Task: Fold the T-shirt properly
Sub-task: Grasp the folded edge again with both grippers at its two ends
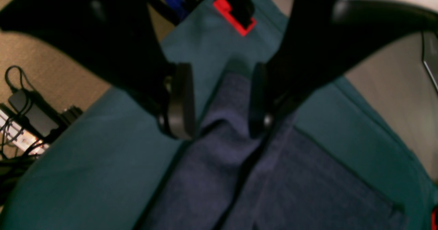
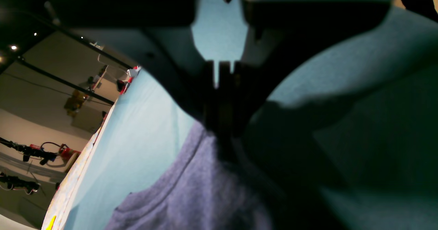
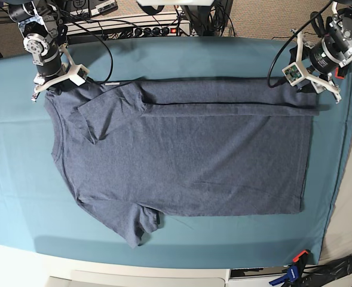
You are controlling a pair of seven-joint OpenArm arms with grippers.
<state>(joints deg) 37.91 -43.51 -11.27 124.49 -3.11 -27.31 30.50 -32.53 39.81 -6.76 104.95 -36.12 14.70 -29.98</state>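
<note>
The blue-grey T-shirt (image 3: 187,155) lies flat on the teal table cloth (image 3: 164,60), neck to the left, with its far long edge folded over toward the middle. My right gripper (image 3: 49,88) stands at the far left shoulder corner. In the right wrist view its fingertips (image 2: 222,86) are pressed together, and the T-shirt's fabric (image 2: 191,189) rises up into them. My left gripper (image 3: 315,84) is at the far right hem corner. There it is open (image 1: 219,103), its two pads (image 1: 178,100) straddling a ridge of the T-shirt (image 1: 212,175).
A red clamp (image 1: 234,16) grips the cloth's edge beyond the left gripper. A blue and orange clamp (image 3: 295,266) sits at the near right corner. A power strip (image 3: 146,28) and cables run along the back. Floor and adapters (image 1: 24,110) lie past the table edge.
</note>
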